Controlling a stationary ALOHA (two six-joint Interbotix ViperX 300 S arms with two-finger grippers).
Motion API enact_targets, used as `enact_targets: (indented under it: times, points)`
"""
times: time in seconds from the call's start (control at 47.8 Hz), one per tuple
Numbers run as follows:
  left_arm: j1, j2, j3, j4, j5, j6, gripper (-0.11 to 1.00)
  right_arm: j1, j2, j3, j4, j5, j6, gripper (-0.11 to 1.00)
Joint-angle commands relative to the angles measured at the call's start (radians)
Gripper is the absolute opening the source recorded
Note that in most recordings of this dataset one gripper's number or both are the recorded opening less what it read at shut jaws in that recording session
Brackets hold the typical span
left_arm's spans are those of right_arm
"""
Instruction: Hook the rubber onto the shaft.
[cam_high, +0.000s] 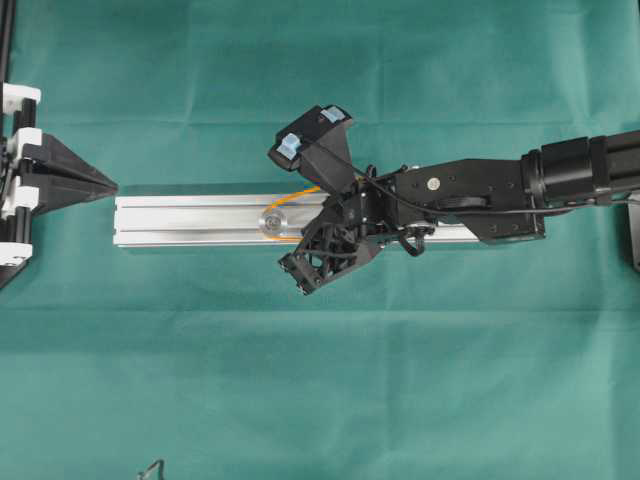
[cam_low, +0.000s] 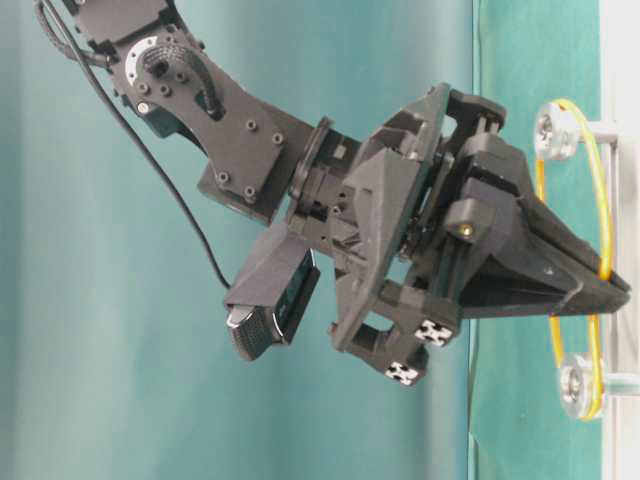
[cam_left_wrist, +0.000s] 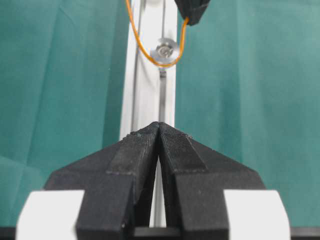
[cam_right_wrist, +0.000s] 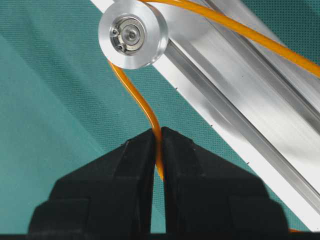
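Nearest in the right wrist view, the black right gripper (cam_right_wrist: 156, 137) has its jaws pressed together on a thin orange rubber band (cam_right_wrist: 150, 117), pinching one strand just below a round silver pulley on its shaft (cam_right_wrist: 132, 34). From the pinch the strand curves up and around that pulley's rim, and a second strand runs off across the long grooved aluminium rail (cam_right_wrist: 240, 100).

The table-level view shows two pulleys standing out from the rail. The band loops around both, with the pinch point between them and closer to the lower one. The band appears seated on each rim, though I cannot tell whether it sits fully in the grooves.

So the hooking looks nearly finished. To end it well, the strand should be carried in line with the pulley groove and kept lightly taut, so it does not spring off the rim. The jaws should part only once the cord rests in both grooves, and then draw straight back without snagging the loop.

Farther off, at the rail's opposite end, the black left gripper (cam_high: 95, 183) is parked with its jaws closed on nothing, tips just off the rail. The green cloth worktop (cam_high: 320, 380) lies beneath everything.
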Motion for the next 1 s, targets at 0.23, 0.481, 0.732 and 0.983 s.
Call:
enact_targets:
  times: [0.23,0.481,0.732,0.983]
  points:
    - [-0.002,0.008,-0.026,0.0,-0.003,0.002,0.0,0.002,-0.044,-0.009,-0.015,0.008,-0.005,0.68]
    - [-0.002,0.006,-0.026,0.0,-0.003,0.002,0.0,0.002,-0.063,-0.009,-0.054,0.028,-0.006,0.86]
    - [-0.002,0.006,-0.026,0.0,-0.005,0.002,0.0,0.002,-0.066,-0.009,-0.058,0.028,-0.006,0.86]
    - [-0.002,0.006,-0.026,0.0,-0.005,0.003,0.0,0.002,-0.1,-0.011,-0.058,0.031,-0.021,0.86]
